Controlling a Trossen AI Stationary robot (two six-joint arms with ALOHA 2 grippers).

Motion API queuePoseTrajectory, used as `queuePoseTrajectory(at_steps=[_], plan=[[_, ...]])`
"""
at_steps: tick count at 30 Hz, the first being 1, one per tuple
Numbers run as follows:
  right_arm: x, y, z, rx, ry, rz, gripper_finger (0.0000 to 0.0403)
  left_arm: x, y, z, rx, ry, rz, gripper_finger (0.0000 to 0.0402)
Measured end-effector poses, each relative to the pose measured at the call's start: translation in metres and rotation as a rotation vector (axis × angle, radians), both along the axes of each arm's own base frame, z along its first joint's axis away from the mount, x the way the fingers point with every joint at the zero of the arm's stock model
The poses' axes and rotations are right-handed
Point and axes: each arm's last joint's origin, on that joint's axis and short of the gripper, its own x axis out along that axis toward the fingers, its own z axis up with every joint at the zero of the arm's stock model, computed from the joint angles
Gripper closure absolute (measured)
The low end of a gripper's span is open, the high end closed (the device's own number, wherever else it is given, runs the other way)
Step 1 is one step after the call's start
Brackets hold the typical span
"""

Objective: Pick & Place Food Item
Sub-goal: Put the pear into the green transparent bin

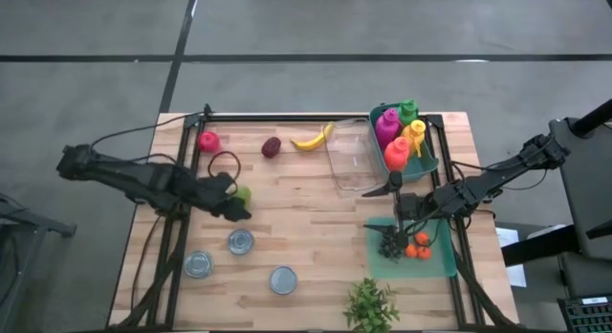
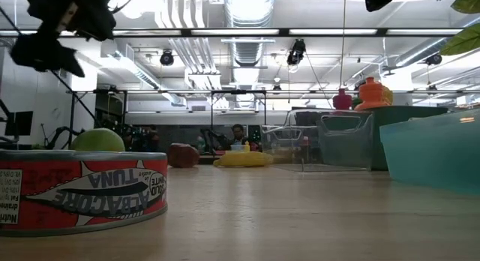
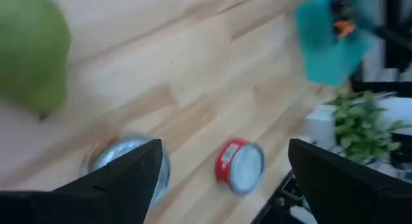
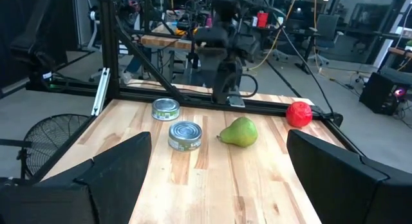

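A green pear [image 1: 244, 192] lies on its side on the wooden table, left of centre; it shows too as the pear [image 3: 29, 53] in the left wrist view and the pear [image 4: 239, 132] in the right wrist view. My left gripper [image 1: 234, 207] hovers open just beside the pear on its near side, above the table [image 3: 225, 150]. My right gripper [image 1: 394, 194] is open over the far edge of a teal tray [image 1: 440, 261], facing left across the table [image 4: 217, 153]. The tray holds dark grapes [image 1: 390, 245] and small orange fruits [image 1: 418, 247].
Three cans [image 1: 241, 241] [image 1: 198, 264] [image 1: 283, 279] stand near the front left. A red apple [image 1: 208, 141], a dark red fruit [image 1: 272, 146] and a banana [image 1: 313, 139] lie along the far edge. A clear container [image 1: 354, 156], a green bin of bottles [image 1: 406, 142] and a plant [image 1: 371, 304] occupy the right.
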Motion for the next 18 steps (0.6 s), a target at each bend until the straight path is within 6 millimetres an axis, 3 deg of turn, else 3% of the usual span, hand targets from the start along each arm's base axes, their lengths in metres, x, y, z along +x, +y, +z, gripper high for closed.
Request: queuePoseTrajectory(at_steps=[5, 9, 14, 18], plan=[[0.0, 0.0, 0.0, 0.0, 0.0, 0.0, 0.0044, 0.005, -0.009, 0.01, 0.011, 0.207, 0.106, 0.0058], [0.0, 0.0, 0.0, 0.0, 0.0, 0.0, 0.0044, 0.017, -0.014, 0.018, 0.079, 0.242, 0.154, 0.0058], [0.0, 0.0, 0.0, 0.0, 0.0, 0.0, 0.0044, 0.03, -0.018, 0.01, 0.13, 0.294, 0.193, 0.0058], [0.0, 0.0, 0.0, 0.0, 0.0, 0.0, 0.0044, 0.028, -0.017, -0.005, 0.127, 0.397, 0.268, 0.0058]])
